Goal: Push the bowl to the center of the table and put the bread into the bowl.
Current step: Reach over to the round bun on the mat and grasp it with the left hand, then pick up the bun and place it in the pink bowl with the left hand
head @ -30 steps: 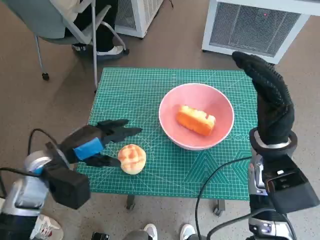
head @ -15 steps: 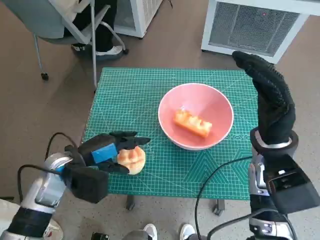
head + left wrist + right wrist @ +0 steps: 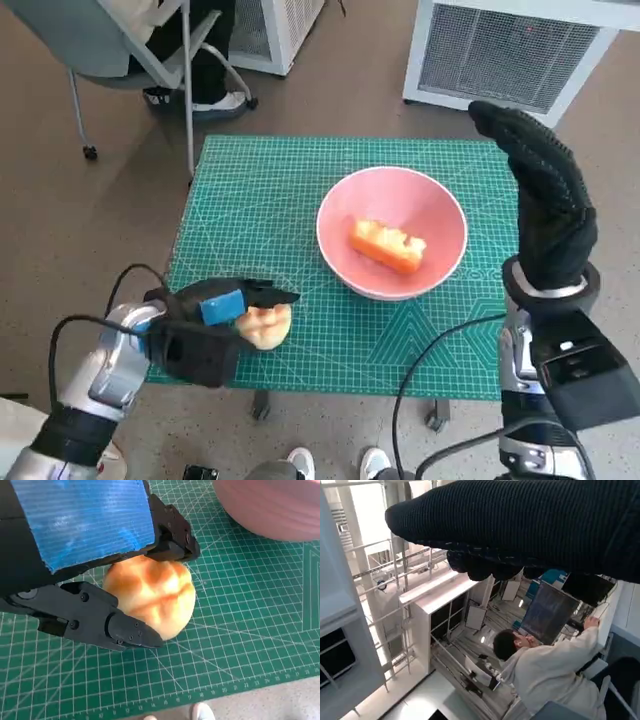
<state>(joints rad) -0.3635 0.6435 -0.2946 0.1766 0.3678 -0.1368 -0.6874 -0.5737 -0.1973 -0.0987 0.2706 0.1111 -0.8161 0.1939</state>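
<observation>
— Where do we stand with the round bun [image 3: 264, 323]?

— It sits on the green cutting mat [image 3: 260, 180] near the table's front edge, toward our left side. Our left hand [image 3: 222, 304] is cupped over it: the wrist view shows black fingers [image 3: 112, 624] against one flank of the bun [image 3: 152, 595] and another finger part on the opposite side, so we judge it pinched between them, though it rests on the mat, not yet lifted.

— And the pink bowl [image 3: 440, 260]?

— Roughly mid-table, with an orange-crusted bread slice [image 3: 388, 245] already lying in it. From the bun, the bowl lies away from us and toward our right, near but apart; in the wrist view its pink wall [image 3: 280, 510] shows just beyond the fingers.

— Which hand is better placed?

— The left, clearly. Our right hand [image 3: 545, 200] is raised upright beside the bowl's far right, fingers straight and pressed together, holding nothing.

— So the coming move?

— We judge it a lift, then a carry diagonally forward-right over the rim.
</observation>
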